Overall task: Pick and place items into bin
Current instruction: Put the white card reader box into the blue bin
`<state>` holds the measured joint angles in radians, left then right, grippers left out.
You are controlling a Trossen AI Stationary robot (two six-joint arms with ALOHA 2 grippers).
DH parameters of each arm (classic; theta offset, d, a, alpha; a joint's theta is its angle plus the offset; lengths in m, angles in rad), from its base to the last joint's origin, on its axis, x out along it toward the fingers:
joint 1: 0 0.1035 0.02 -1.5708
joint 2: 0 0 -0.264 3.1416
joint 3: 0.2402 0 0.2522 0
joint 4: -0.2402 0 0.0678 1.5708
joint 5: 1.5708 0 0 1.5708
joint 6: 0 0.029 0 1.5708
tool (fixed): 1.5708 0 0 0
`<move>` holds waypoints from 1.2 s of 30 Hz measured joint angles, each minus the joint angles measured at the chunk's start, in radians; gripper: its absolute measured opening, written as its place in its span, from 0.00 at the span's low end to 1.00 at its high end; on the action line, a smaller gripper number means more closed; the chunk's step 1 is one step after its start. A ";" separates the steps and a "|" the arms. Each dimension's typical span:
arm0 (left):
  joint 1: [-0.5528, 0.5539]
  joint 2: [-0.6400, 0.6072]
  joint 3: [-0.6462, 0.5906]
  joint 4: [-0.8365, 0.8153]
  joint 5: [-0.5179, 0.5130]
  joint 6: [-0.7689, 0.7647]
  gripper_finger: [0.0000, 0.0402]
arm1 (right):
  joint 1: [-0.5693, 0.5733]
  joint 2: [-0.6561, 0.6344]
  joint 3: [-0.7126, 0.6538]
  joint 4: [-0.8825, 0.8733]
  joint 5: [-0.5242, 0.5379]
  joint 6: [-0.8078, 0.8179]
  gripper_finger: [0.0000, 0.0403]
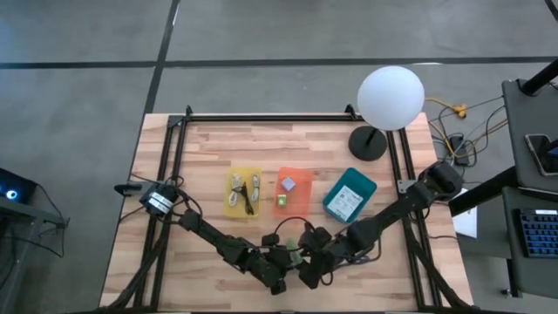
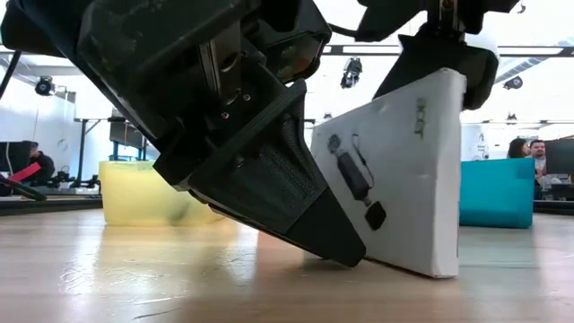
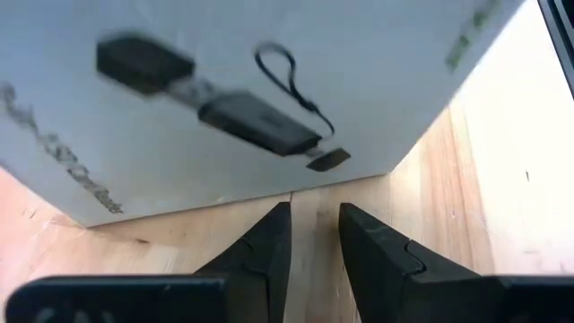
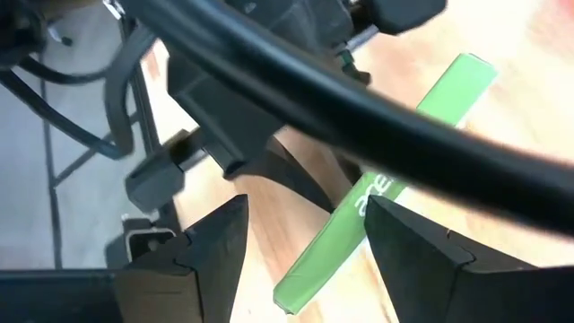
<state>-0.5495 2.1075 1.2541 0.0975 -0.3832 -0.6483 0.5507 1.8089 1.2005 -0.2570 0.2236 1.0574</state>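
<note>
**A:** Where are you in the job?

**Me:** At the pick, as I judge it. Across the middle of the counter [image 1: 218, 148] sit three bins: a yellow bin [image 1: 243, 191] on the left with cables in it, an orange bin [image 1: 294, 191] in the middle with a small cube or two, and a teal bin [image 1: 349, 195] on the right with a white card. My two arms meet at the near edge, over one item: a white box [image 2: 395, 170] with a green edge and a printed picture of an adapter and cord.

**A:** How does the box sit?

**Me:** Tilted, one long edge on the wood, leaning toward my left hand [image 3: 312, 235].

**A:** And that hand?

**Me:** Its fingers are apart only a narrow slot, low by the counter at the box's bottom edge. They hold nothing; whether a tip touches the box I cannot tell.

**A:** The right hand?

**Me:** My right hand [image 4: 305, 235] is wide apart, with the box's green edge lying in the gap, not clamped.

**A:** What does the next move call for?

**Me:** I would close the right fingers across the thin box, lift it clear of the left arm, then carry it far to a bin. The leaning box could slip flat if nudged.
</note>
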 joint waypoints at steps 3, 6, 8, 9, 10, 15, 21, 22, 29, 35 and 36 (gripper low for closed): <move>0.000 0.000 -0.001 0.000 0.000 0.000 0.21 | 0.000 -0.025 -0.001 -0.055 0.014 -0.009 0.53; 0.000 0.000 -0.003 0.000 0.000 0.000 0.21 | 0.009 -0.035 0.000 -0.205 0.073 0.020 0.53; 0.000 -0.001 -0.004 0.000 0.000 0.000 0.21 | 0.016 -0.033 -0.014 -0.298 0.103 0.082 0.53; 0.000 -0.001 -0.004 0.001 0.000 0.000 0.21 | 0.019 -0.030 -0.026 -0.327 0.113 0.117 0.53; 0.000 -0.001 -0.005 0.001 0.000 0.000 0.21 | 0.021 -0.029 -0.041 -0.345 0.116 0.162 0.53; 0.000 -0.001 -0.006 0.003 0.002 -0.001 0.21 | 0.037 -0.029 -0.171 -0.329 0.059 0.411 0.53; 0.003 -0.006 0.022 -0.009 0.008 0.001 0.21 | 0.049 -0.038 -0.264 -0.168 0.014 0.491 0.53; 0.006 -0.006 0.031 -0.008 0.008 0.004 0.21 | 0.048 -0.037 -0.266 -0.152 0.014 0.483 0.53; 0.044 0.013 0.030 -0.021 0.063 -0.025 0.21 | 0.035 -0.022 -0.233 -0.125 0.007 0.404 0.53; 0.046 0.005 0.031 -0.031 0.053 -0.025 0.21 | 0.036 -0.026 -0.209 -0.152 0.008 0.398 0.53; 0.046 0.003 0.033 -0.034 0.048 -0.023 0.21 | 0.036 -0.027 -0.200 -0.159 0.007 0.392 0.53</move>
<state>-0.5037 2.1101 1.2874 0.0633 -0.3355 -0.6712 0.5865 1.7819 1.0000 -0.4155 0.2310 1.4498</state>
